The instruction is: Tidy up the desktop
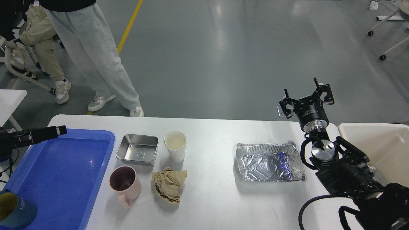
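While my right gripper (306, 100) hangs with fingers spread and empty past the desktop's (217, 198) far right corner, the foil tray (270, 162) lies nearest, probably light, flimsy, best pinched at its rim. Whether my left gripper (59, 130), over the blue tray (60, 179), is parted, I cannot tell.

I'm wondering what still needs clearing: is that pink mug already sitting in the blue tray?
No. The pink mug stands on the white desktop, just right of the blue tray, beside the crumpled brown paper.
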